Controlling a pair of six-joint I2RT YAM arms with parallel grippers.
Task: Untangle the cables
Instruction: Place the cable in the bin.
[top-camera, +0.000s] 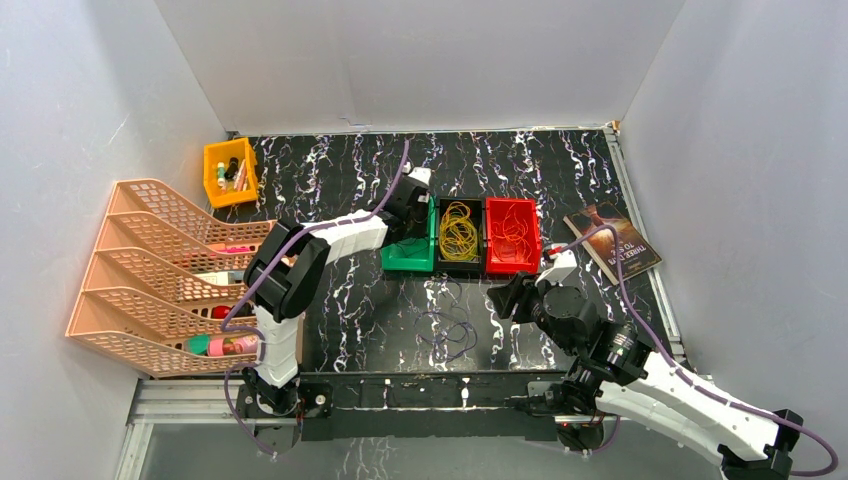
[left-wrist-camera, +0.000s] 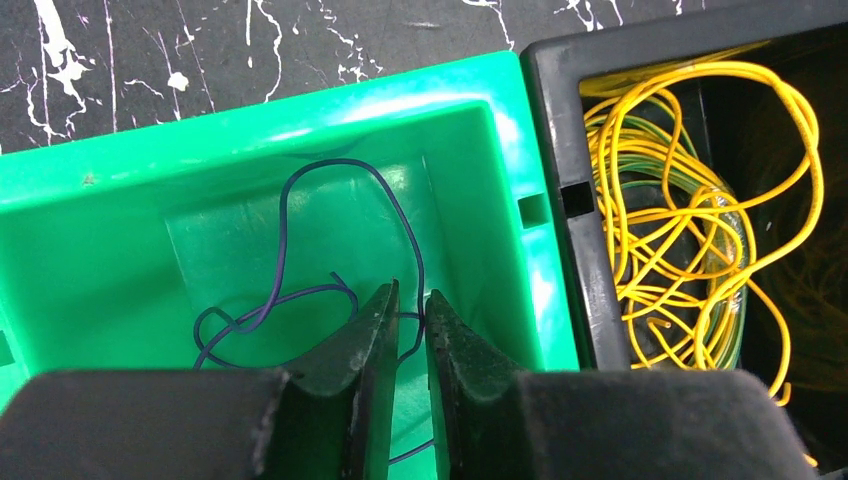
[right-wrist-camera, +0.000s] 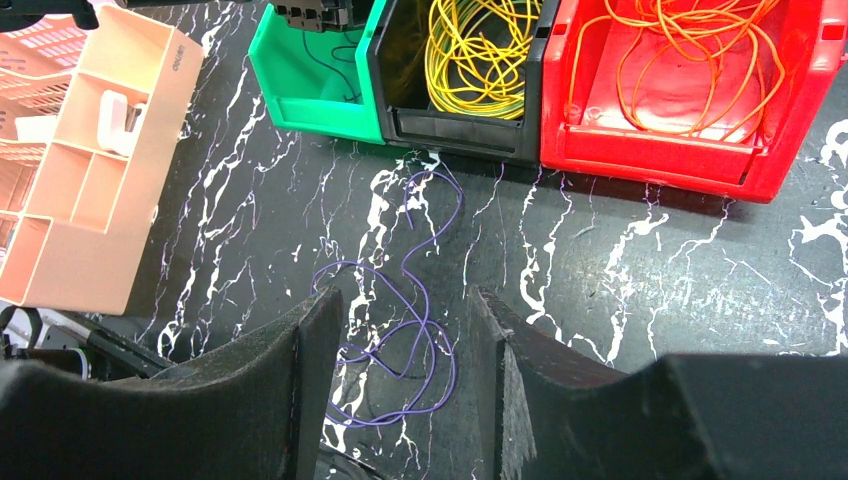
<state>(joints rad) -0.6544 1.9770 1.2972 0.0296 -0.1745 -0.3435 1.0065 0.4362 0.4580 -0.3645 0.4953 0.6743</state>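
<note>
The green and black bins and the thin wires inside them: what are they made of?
The green bin looks like moulded hard plastic, glossy: light glints off its smooth walls. The black bin is likely the same plastic with a duller sheen. The yellow cables and the purple cable seem to be thin wire in a smooth coloured plastic sheath, given their even colour and springy loops. The core is not visible.

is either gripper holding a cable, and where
Apparently nothing. The left gripper stands slightly open around a purple cable in the green bin; the right gripper is open and empty.
</note>
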